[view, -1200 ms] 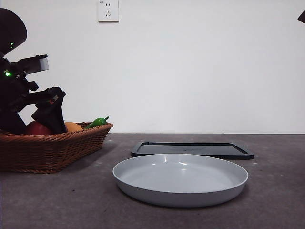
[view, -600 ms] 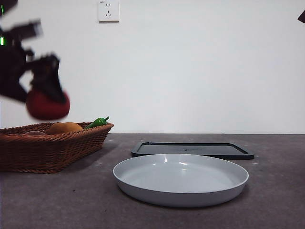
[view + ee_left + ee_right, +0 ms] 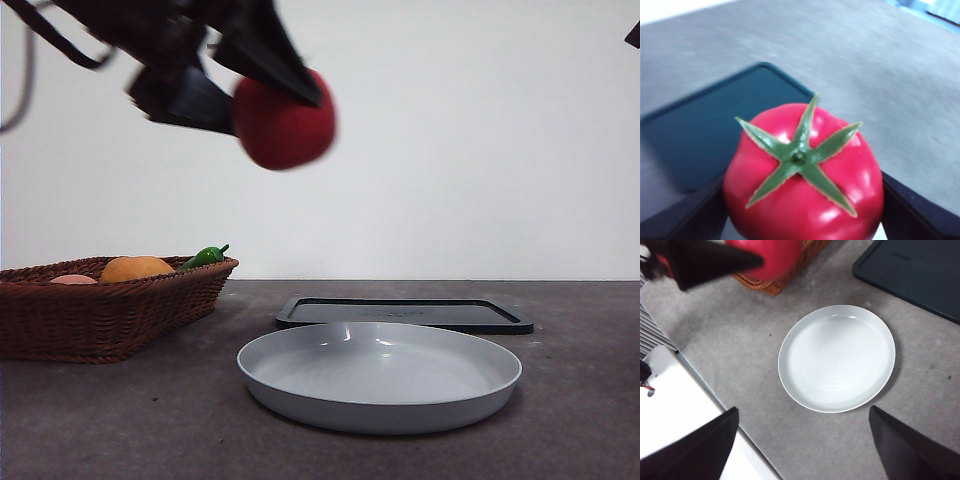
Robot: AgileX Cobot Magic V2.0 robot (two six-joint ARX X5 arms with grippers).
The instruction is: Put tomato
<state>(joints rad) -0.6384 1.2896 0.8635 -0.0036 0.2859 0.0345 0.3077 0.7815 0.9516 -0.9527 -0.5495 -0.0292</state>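
My left gripper (image 3: pixel 262 88) is shut on the red tomato (image 3: pixel 285 125) and holds it high in the air, between the wicker basket (image 3: pixel 100 310) and the grey plate (image 3: pixel 378 375). The left wrist view shows the tomato (image 3: pixel 802 175) with its green stem between the two black jaws. The right wrist view looks down on the plate (image 3: pixel 836 357) and shows the tomato (image 3: pixel 771 257) blurred near the basket. My right gripper (image 3: pixel 802 440) is open and empty, high above the table.
The basket holds an orange fruit (image 3: pixel 137 268), a green pepper (image 3: pixel 206 256) and a pinkish thing (image 3: pixel 73 280). A dark flat tray (image 3: pixel 405 314) lies behind the plate; it also shows in the left wrist view (image 3: pixel 715 125).
My left gripper has lifted the tomato out of the basket and carried it up and to the right, toward the plate.
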